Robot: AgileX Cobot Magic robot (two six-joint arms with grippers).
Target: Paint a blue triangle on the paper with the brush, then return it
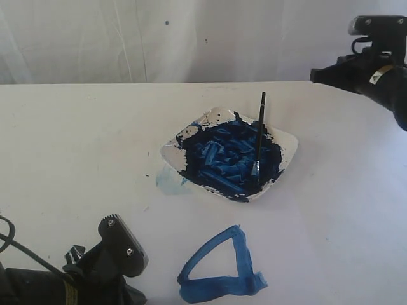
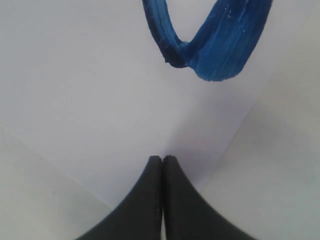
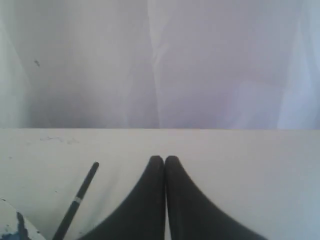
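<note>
Triangle (image 1: 219,270) painted, front edge; brush (image 1: 261,124) in dish (image 1: 292,147) (task seems done). Left gripper (image 2: 162,159), right gripper (image 3: 164,159): fingers together, empty; we'd retract.

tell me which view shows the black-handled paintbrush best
The exterior view: the thin black-handled paintbrush shows whole, resting in the white dish of blue paint. The right wrist view catches only part of that paintbrush; the left wrist view shows none of it.
</note>
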